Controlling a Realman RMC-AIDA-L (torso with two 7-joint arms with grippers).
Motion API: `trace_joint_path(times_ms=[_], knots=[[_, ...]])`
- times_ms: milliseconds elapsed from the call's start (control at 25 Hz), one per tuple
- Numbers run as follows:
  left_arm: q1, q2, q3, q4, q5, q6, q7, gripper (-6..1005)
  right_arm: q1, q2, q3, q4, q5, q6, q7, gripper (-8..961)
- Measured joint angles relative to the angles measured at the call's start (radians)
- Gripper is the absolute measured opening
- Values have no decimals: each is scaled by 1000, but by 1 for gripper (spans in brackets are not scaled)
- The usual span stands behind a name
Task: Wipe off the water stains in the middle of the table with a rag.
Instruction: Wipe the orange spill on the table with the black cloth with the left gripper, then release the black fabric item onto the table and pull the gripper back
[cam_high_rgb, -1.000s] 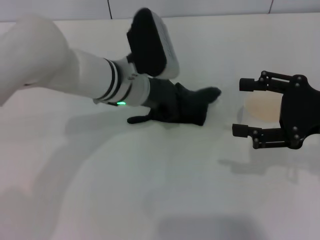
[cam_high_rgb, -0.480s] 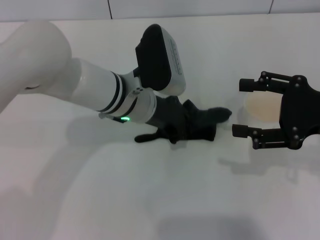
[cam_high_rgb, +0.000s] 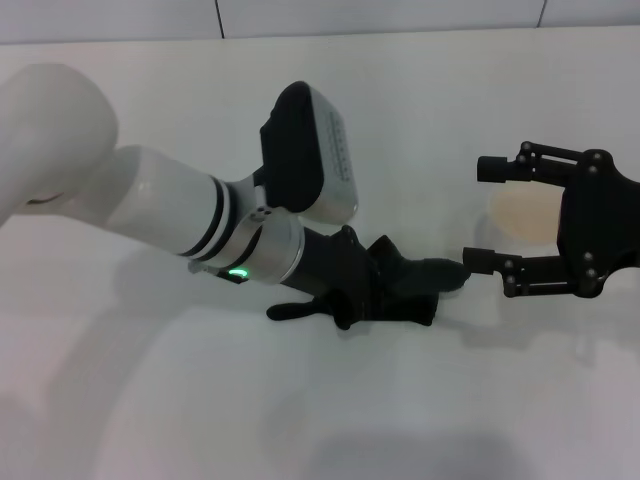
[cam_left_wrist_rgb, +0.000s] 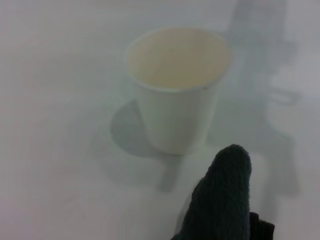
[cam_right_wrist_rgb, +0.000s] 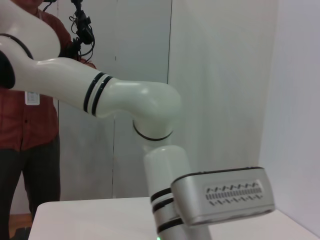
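Pressing the rag (cam_high_rgb: 385, 293) onto the table (cam_high_rgb: 330, 410) near centre, the left gripper (cam_high_rgb: 345, 285) is clenched on it; no stain shows. The cup (cam_high_rgb: 520, 213) at three o'clock, below the idle right gripper's (cam_high_rgb: 483, 215) spread fingers, could topple.

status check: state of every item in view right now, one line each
rag: bunched on the table, held by the left gripper, narrow tail pointing toward the cup.
left gripper: low at the table, buried in the rag.
right gripper: open, hovering by the cup, holding nothing.
paper cup: upright on the table, apart from the rag.
table: white; no stain visible.
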Motion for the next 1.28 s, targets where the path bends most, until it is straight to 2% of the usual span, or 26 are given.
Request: trace_joint_path(times_ms=[400,720,840,920,1120,1280], knots=[[57,6,-27,20,-1,29,11,67,-3,0,6,3,13,7,0,829],[131,8,-206,19,66,51,64,67,4,0,-3,6,27,30,0,828],[148,9,-294,19,81,52,97,67,5,0,-5,6,34,35,0,828],[176,9,-367,65,76,69,131,67,6,0,-9,6,37,40,0,828],[229,7,-418,163,43,82,158,67,10,0,-15,6,37,51,0,827],[245,7,-440,179,-29,124,174,67,10,0,-15,5,37,53,3,827]])
